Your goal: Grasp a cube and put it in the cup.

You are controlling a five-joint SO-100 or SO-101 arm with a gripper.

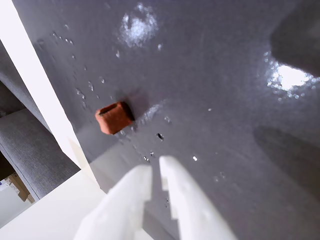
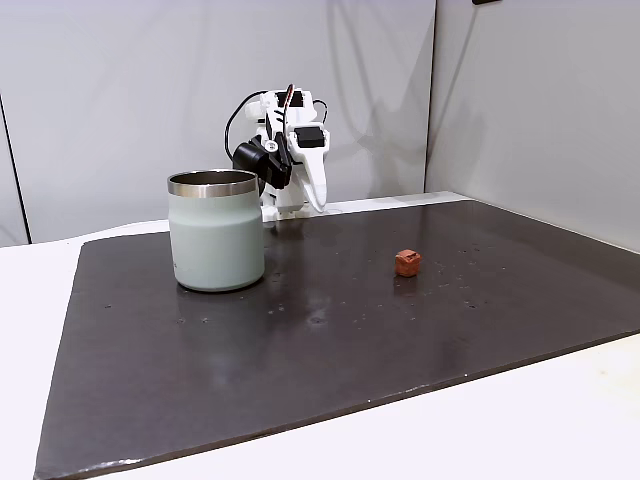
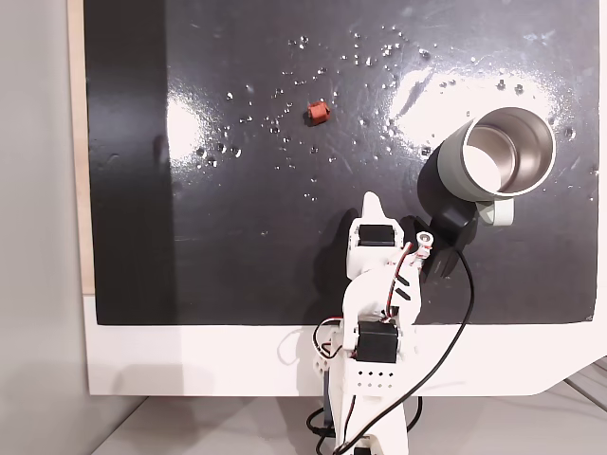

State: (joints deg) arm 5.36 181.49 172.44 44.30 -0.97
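Cube point(image 1: 114, 117) lay on the dark mat point(image 1: 215, 75), at about 11 o'clock from the gripper point(image 1: 156, 169) in the wrist view, apart from the fingertips. Fingers point(image 1: 182, 185) were nearly together with a narrow gap, grasping nothing. In a fixed view the cube point(image 3: 317, 113) sat at 11 o'clock from the arm point(image 3: 379, 284), the cup point(image 3: 500, 154) at 2 o'clock, upright, well apart from the cube. In a fixed view the cup point(image 2: 216, 232) stood at 9 o'clock of the cube point(image 2: 407, 262).
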